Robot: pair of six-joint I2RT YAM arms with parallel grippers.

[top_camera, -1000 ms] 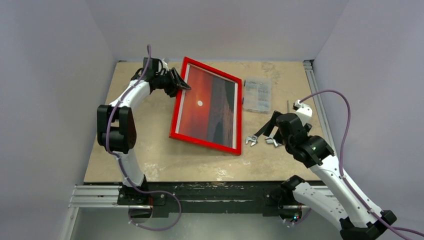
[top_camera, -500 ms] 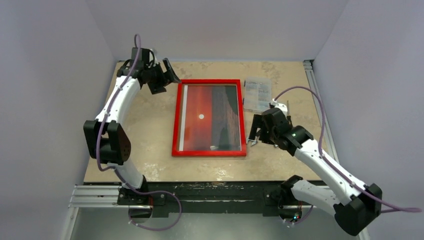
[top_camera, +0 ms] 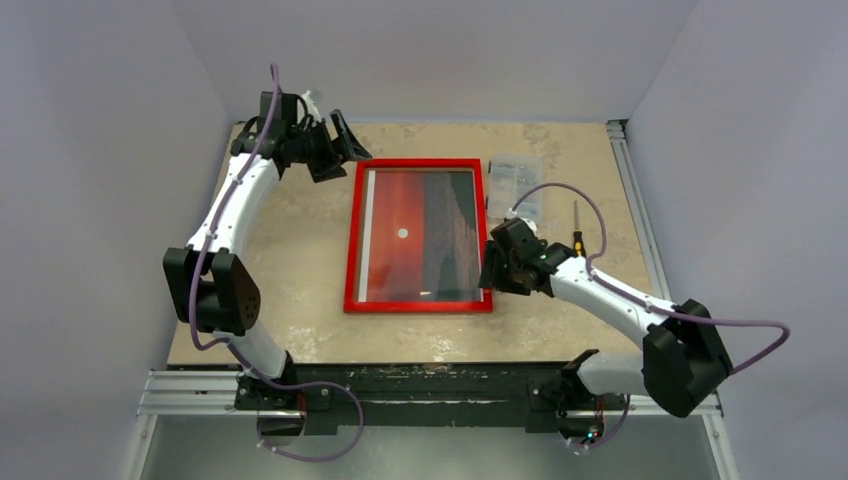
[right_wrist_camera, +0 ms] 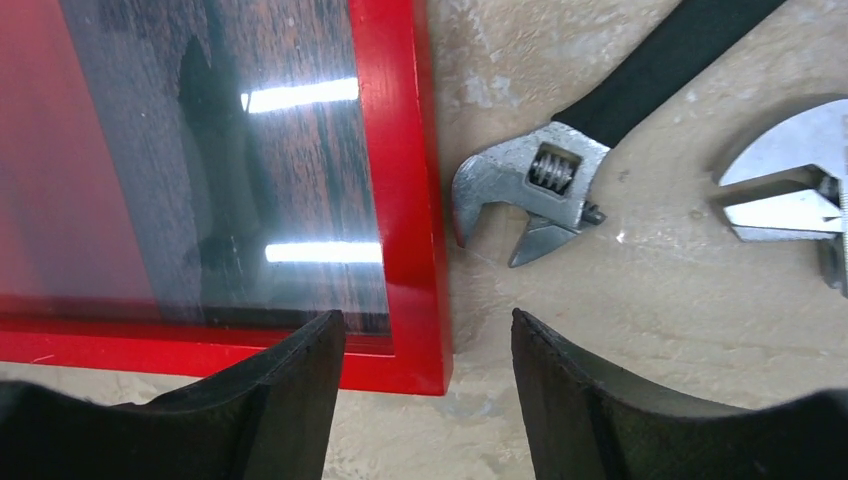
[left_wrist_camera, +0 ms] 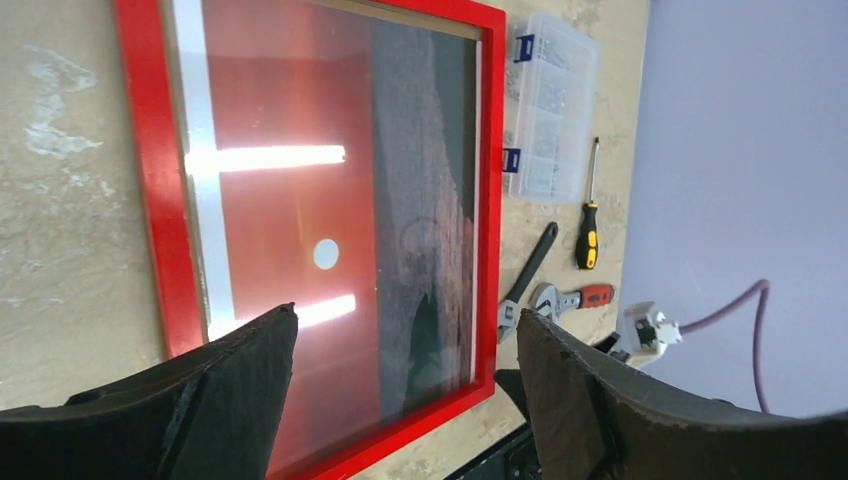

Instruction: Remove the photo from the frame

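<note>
R claw [right_wrist_camera: 425, 335]: fingers spread, set astride the right rail of the frame [right_wrist_camera: 395, 150] by its near corner, nothing pinched yet. L claw [left_wrist_camera: 405, 325] is likewise spread, hung over the far-left corner, clear of it. The photo [top_camera: 400, 235] is seated in the frame, face up, flat on the tabletop [top_camera: 290, 260]. Rail should be pinched squarely, w/o the wrench [right_wrist_camera: 530, 190] just beside being caught, then tipped up so the back can be reached.

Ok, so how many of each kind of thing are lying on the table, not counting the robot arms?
Picture frame: 1
Photo: 1
Wrenches: 2 (black-handled wrench, red-handled wrench)
Screwdriver: 1
Clear plastic box: 1
Total: 6
</note>
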